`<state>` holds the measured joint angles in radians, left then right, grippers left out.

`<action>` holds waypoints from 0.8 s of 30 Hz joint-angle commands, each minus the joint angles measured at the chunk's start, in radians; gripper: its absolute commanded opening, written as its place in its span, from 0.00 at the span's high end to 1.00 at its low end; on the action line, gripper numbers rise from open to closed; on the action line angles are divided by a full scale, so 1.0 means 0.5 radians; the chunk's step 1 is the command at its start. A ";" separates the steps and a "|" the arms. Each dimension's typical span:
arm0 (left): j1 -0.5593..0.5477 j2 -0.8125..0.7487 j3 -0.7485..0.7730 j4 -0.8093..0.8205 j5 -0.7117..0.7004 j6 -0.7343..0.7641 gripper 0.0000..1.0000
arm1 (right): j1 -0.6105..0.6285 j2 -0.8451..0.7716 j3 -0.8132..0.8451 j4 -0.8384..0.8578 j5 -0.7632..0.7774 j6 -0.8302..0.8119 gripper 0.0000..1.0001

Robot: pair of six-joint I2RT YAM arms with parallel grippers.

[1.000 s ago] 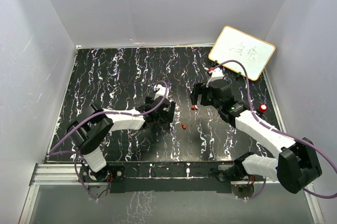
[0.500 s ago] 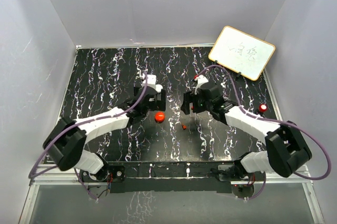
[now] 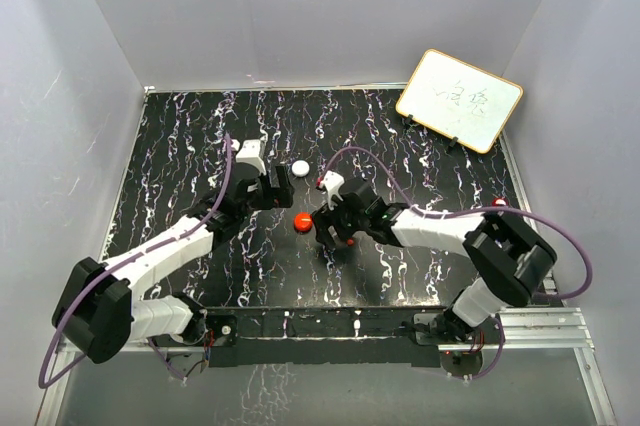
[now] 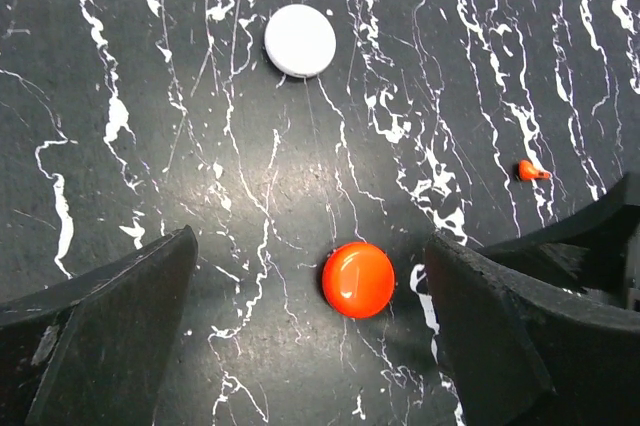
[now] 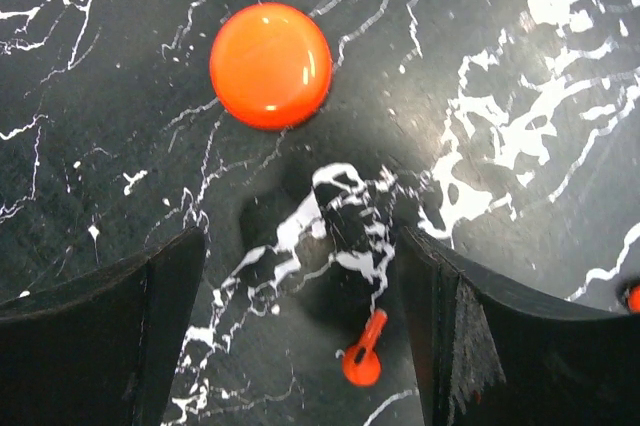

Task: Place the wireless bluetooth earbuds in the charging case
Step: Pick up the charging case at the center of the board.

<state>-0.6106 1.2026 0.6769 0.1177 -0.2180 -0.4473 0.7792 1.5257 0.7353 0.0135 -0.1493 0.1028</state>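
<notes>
A tiny red earbud [image 5: 362, 354] lies on the black marbled table between the fingers of my open right gripper [image 5: 300, 346], nearer the right finger and untouched. It also shows in the top view [image 3: 349, 241]. A second red bit [image 5: 634, 296] peeks in at the right edge of the right wrist view. The left wrist view shows one red earbud [image 4: 531, 171] at its right. A red round puck [image 3: 302, 219] lies between both grippers. My left gripper [image 4: 320, 346] is open and empty, with the red puck [image 4: 358, 279] just ahead of its fingers. No whitish earbud is in view.
A white round puck [image 3: 300, 167] lies behind the red one and also shows in the left wrist view [image 4: 300, 40]. A framed whiteboard [image 3: 460, 99] leans at the back right corner. A small red object [image 3: 497, 203] sits near the right edge. White walls enclose the table.
My right gripper has moved left and nearer, over the red earbud beside the red puck. My left gripper has drawn back to the left, uncovering the white puck.
</notes>
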 commanded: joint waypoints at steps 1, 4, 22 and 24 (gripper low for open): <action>0.065 -0.083 -0.028 -0.036 0.258 -0.076 0.05 | 0.066 0.090 0.165 0.243 0.058 -0.149 0.25; 0.106 -0.086 -0.050 -0.026 0.356 -0.106 0.07 | 0.089 0.166 0.199 0.313 0.038 -0.201 0.25; 0.324 -0.132 -0.189 -0.058 0.610 -0.188 0.11 | 0.166 0.553 0.345 0.545 0.047 -0.405 0.28; 0.348 -0.128 -0.200 -0.050 0.642 -0.194 0.11 | 0.169 0.573 0.360 0.552 0.059 -0.414 0.31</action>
<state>-0.4606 1.1721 0.5968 0.1043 0.0505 -0.5301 0.8570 1.7916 0.8711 0.2222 -0.1307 -0.0731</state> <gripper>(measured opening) 0.892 0.713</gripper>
